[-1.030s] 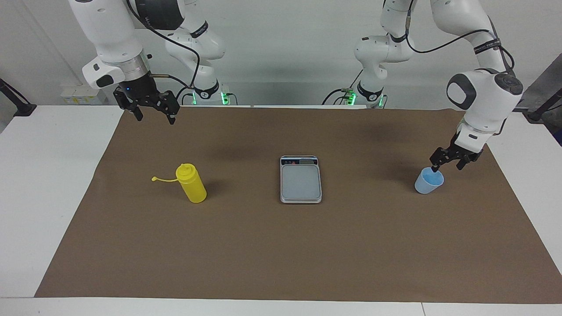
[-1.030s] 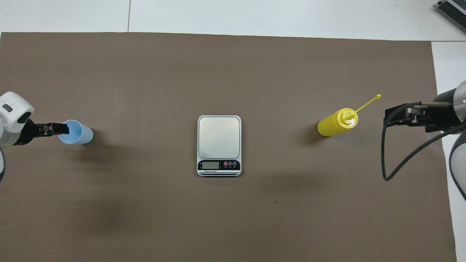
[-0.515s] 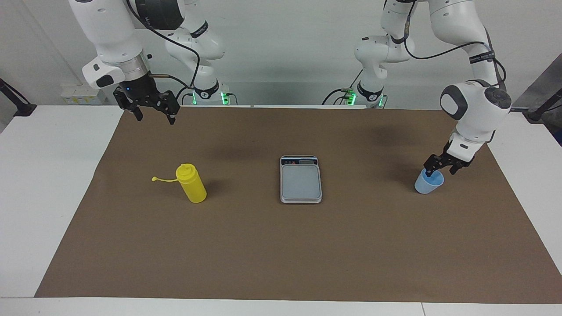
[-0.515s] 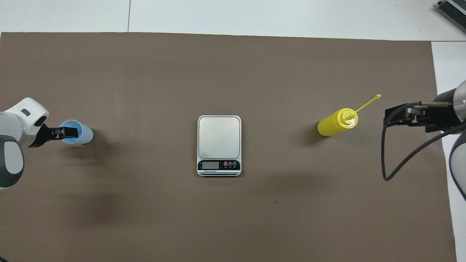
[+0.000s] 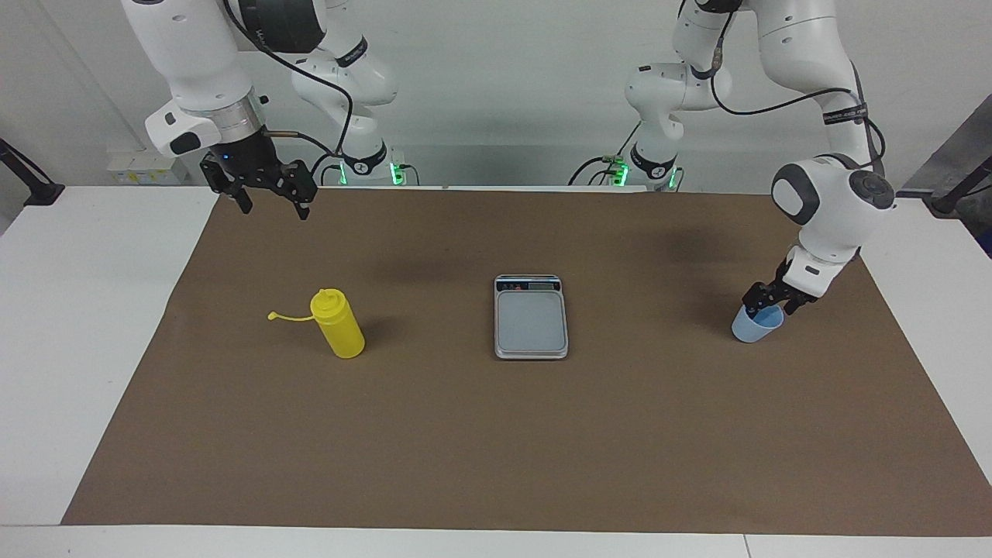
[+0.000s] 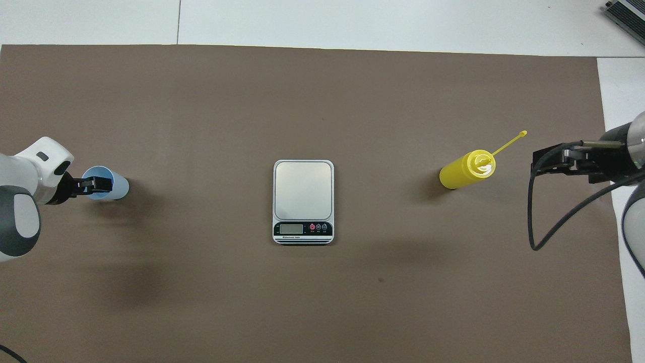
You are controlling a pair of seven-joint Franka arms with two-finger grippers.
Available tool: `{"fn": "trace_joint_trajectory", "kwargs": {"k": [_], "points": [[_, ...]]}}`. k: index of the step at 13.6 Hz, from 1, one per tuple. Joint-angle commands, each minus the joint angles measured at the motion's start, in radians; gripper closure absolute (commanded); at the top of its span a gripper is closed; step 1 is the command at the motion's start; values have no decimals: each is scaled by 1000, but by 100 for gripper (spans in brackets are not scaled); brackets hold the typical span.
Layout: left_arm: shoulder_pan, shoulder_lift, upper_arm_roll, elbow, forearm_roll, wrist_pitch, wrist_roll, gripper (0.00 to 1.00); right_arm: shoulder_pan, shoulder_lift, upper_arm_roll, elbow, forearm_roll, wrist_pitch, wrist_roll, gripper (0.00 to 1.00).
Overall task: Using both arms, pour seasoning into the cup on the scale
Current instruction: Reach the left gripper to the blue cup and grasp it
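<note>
Step in hand: picking up the cup. Left claw (image 5: 765, 304) is down at the rim of the light-blue plastic cup (image 5: 752, 328), which stands upright on the mat at the left arm's end. I cannot tell whether this claw has clamped the rim wall yet.

Digital kitchen scale (image 5: 531, 319): well apart from this claw, mid-mat, platform bare.

Yellow squeeze bottle (image 5: 339, 329): past the scale, toward the right arm's end, upright, cap strap hanging out sideways.

Right claw (image 5: 273, 209): waits in the air over the mat's edge at its own end, fingers spread, holding nothing, well apart from the bottle.

Next move, as I judge it: secure the rim, lift, carry the cup level to the scale platform.

Surface: brown paper mat (image 5: 496, 449) on a white table (image 5: 77, 310). Room: plain pale wall (image 5: 504, 77).
</note>
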Motion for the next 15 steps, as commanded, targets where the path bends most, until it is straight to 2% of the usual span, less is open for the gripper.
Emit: {"fn": "trace_joint_trajectory", "kwargs": {"k": [1,3,4,11,15], "points": [[0,-4,6,-13,-21,19,17,68,-10,-24,5,-27,10,11,9,0],[0,-3,6,-12,-21,17,15,94,-10,-24,5,-27,10,11,9,0],[0,-1,6,-10,-21,16,15,100,-10,-24,5,-27,10,11,8,0],[-1,2,6,4,-21,9,11,100,-10,-24,5,-27,10,11,9,0],[-3,39,2,100,-21,-52,-2,100,-10,-24,5,-27,10,11,9,0]]}}
